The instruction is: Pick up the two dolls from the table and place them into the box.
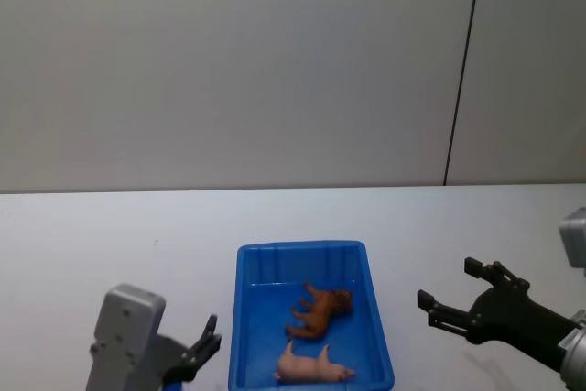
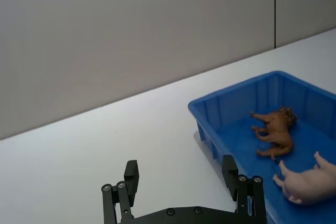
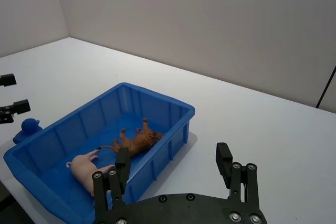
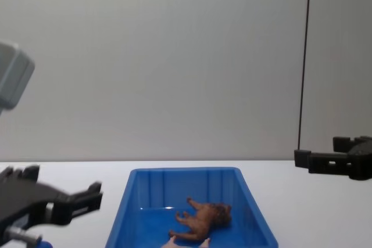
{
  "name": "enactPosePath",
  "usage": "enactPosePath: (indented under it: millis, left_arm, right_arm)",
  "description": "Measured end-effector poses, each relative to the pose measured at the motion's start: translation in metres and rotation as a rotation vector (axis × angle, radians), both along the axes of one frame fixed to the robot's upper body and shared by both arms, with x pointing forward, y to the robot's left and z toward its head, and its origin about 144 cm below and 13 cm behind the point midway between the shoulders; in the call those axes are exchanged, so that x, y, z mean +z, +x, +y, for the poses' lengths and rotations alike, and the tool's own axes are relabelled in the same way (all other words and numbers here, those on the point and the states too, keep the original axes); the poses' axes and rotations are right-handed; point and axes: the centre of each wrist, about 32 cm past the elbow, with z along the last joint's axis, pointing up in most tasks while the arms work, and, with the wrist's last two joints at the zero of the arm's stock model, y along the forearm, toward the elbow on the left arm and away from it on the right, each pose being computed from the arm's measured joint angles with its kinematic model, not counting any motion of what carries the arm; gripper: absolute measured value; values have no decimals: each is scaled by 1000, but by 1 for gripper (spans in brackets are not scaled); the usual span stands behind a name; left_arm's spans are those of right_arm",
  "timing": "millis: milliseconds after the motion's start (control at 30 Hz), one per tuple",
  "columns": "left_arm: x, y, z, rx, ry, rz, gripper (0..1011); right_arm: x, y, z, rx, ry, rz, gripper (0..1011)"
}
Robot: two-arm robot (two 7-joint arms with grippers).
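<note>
Black, screw-studded left hand (image 1: 213,334) and right hand (image 1: 448,283)

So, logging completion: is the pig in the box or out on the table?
In. The pig lies on its side on the floor of the box, within its walls, near the lion.

White table (image 1: 110,235) bears blue box (image 1: 302,247), near front edge.

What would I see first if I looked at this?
The bright blue bin on the white table, with a brown lion and a pink pig lying inside it. The left tool and the right tool hover open on either side.
</note>
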Motion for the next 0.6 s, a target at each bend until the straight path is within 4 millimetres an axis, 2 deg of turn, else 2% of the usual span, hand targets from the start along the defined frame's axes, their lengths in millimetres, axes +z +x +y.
enactPosePath:
  millis: [300, 600]
  left_arm:
    - [-16, -9, 8, 32, -8, 46, 1001]
    - [-30, -7, 16, 42, -6, 75, 1001]
  right_arm:
    - [0, 0, -1, -1, 1, -1, 1001]
    - [0, -1, -1, -2, 1, -1, 1001]
